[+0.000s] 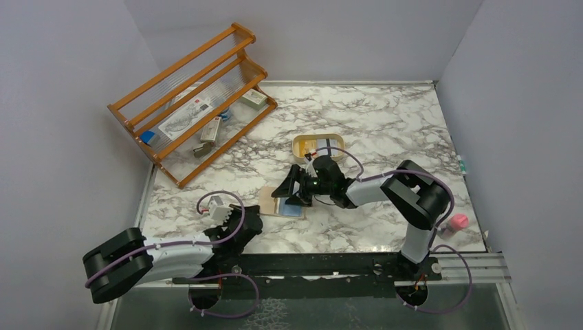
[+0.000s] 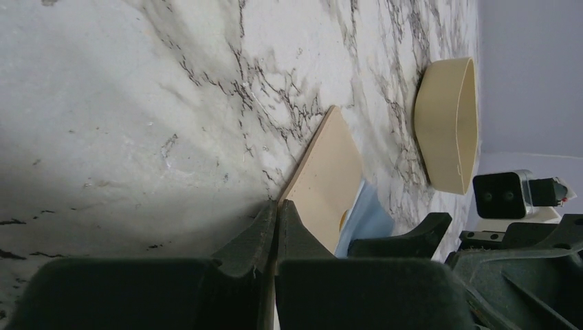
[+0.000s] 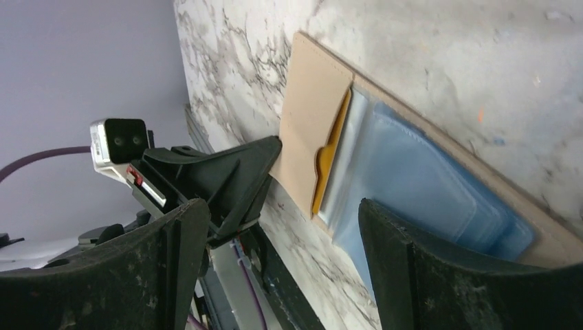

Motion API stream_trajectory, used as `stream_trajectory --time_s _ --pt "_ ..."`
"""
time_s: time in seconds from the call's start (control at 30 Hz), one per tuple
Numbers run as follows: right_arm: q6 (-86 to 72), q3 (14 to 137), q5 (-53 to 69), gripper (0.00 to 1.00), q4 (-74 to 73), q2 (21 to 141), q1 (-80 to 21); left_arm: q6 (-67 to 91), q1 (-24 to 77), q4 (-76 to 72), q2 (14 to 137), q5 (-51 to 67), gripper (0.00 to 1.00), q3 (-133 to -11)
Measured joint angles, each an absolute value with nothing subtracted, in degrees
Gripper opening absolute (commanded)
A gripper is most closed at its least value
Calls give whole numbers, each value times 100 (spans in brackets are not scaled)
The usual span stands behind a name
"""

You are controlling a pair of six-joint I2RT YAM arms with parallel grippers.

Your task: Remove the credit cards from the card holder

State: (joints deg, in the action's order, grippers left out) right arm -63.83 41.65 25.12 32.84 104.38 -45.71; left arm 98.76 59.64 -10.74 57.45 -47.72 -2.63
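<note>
The card holder [image 1: 271, 201] lies open at the centre of the top view, its tan edge pinched by the closed left gripper [image 2: 276, 214], while the right gripper [image 3: 282, 206] hangs wide over its blue inside. 1 yellow card [image 3: 331, 151] peeks from the tan pocket. It looks light, stiff and slick, and is probably best nipped by that exposed edge.

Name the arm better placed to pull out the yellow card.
Right: the right hand is open over the yellow card in the card holder; the left hand is shut on its edge.
</note>
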Motion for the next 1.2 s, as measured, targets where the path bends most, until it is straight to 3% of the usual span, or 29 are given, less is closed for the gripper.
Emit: stream_trajectory --time_s 0.37,0.7,1.2 --pt "-6412 4866 2473 85 3282 11013 -4757 10304 5957 -709 4740 -4768 0 -82" --pt "-6652 4995 2390 86 3452 11192 -4908 10342 5946 -499 4678 -4781 0 -51" --pt "-7454 4565 2860 83 5802 11808 -5153 10567 5935 -333 4871 -4762 0 -51"
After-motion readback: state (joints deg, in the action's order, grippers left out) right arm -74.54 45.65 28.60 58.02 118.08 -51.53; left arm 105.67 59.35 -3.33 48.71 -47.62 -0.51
